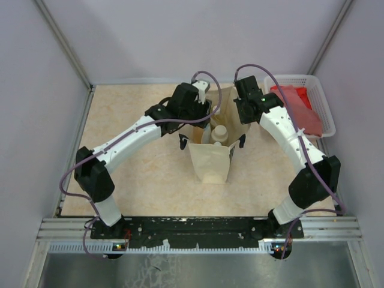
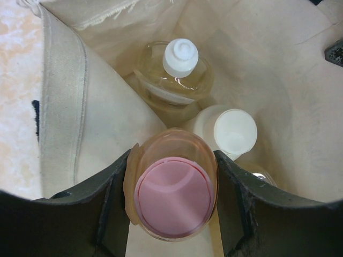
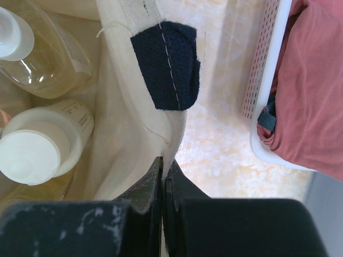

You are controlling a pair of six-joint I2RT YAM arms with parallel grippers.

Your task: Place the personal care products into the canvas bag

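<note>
The left fingers [image 2: 104,214] stood partly apart and clamped, one on each side, on the orange bottle [image 2: 172,199]. Its pink cap faced the wrist camera. The bottle hung in the open mouth of the canvas bag [image 1: 211,162], just beside the bag's near fabric wall. Lower inside the bag stood an amber bottle [image 2: 177,69] with a white cap and a cream bottle [image 2: 230,131], close together. A sliver of another clear bottle showed beside the cream one.

The right fingers [image 3: 147,187] were pressed together, with the bag's right rim running straight into their tips and apparently pinched there. The navy strap patch [image 3: 167,64] sat on the rim just beyond them.

The bag stood upright on the bench [image 1: 138,174]. To its right was a white basket [image 1: 322,99] holding a red cloth [image 1: 297,105], apart from the bag.
</note>
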